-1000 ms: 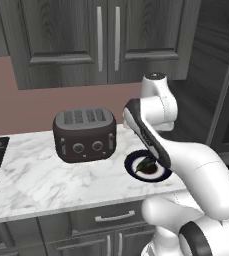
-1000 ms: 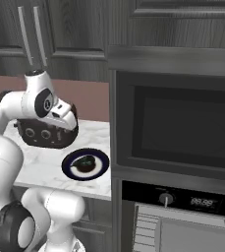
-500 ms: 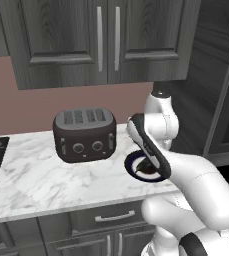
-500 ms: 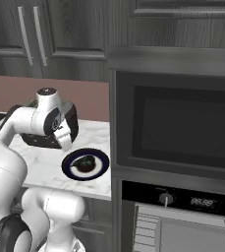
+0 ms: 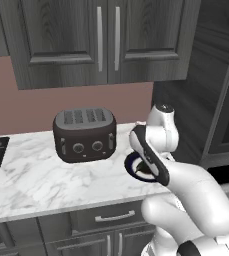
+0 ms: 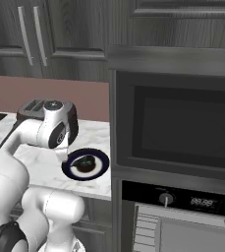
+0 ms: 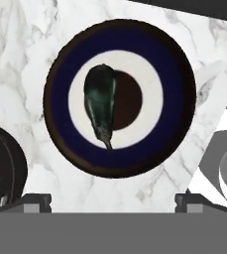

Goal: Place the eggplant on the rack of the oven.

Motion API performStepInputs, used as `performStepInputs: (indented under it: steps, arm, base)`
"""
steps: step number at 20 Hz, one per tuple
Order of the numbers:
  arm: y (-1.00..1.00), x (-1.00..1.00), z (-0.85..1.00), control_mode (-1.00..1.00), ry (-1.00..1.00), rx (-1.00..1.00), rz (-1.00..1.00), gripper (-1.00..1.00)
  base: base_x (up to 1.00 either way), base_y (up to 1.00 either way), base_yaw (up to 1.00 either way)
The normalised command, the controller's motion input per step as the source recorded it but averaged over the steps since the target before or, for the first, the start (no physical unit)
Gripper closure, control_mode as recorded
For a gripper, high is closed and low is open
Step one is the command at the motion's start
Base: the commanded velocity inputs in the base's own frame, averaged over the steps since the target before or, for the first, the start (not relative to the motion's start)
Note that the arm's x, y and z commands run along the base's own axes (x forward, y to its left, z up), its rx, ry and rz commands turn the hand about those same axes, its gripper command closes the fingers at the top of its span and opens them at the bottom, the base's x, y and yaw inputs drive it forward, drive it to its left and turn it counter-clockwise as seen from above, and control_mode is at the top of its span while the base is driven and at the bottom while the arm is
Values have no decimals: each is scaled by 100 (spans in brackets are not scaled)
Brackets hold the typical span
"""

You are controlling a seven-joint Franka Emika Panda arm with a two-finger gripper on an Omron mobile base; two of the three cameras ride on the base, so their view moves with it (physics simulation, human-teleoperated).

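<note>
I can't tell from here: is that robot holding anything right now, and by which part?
Nothing is held. The eggplant lies untouched on the plate, with the tool open above it.

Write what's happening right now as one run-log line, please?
phase: approach | gripper: open, above plate | eggplant: lying on plate, not held | oven: eggplant not yet on its rack

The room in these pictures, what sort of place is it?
A home kitchen, computer-rendered by the look of it. A four-slot toaster stands on a marble counter, dark wood cabinets hang above, and a built-in oven stands beside the counter.
</note>
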Motion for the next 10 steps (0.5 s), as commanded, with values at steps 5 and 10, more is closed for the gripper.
performStepInputs:
  steps: [5, 10]
  arm:
    - [-8, 34, -33, -100, -1, 0, -11, -100]
    - [-25, 42, -19, -100, 0, 0, 0, -100]
  base:
    - [0, 0, 0]
    - [0, 0, 0]
